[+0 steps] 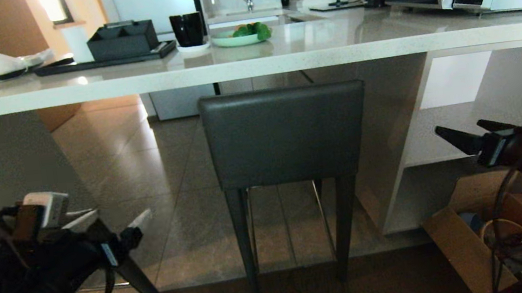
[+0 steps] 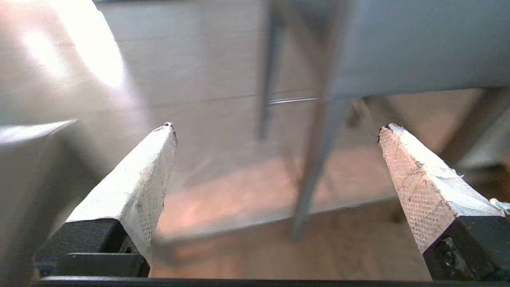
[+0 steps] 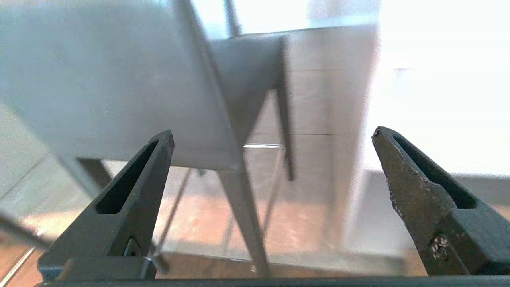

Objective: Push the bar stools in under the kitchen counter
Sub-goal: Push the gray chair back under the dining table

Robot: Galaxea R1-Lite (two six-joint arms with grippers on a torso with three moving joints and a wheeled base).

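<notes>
Both hands open, empty: left hand point(image 1: 117, 234) and right hand point(image 1: 463, 134) flanking bar stool point(image 1: 285, 133), touching nothing, prob. lining up a push. Stool standing w/ backrest just below counter point(image 1: 251, 63) edge, mostly tucked.

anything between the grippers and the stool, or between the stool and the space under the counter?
Nothing visible. The left gripper and right gripper hang open and empty either side of the bar stool, with only bare floor between. The stool's backrest already sits beneath the kitchen counter edge; the tiled floor beyond shows no obstacle.
</notes>
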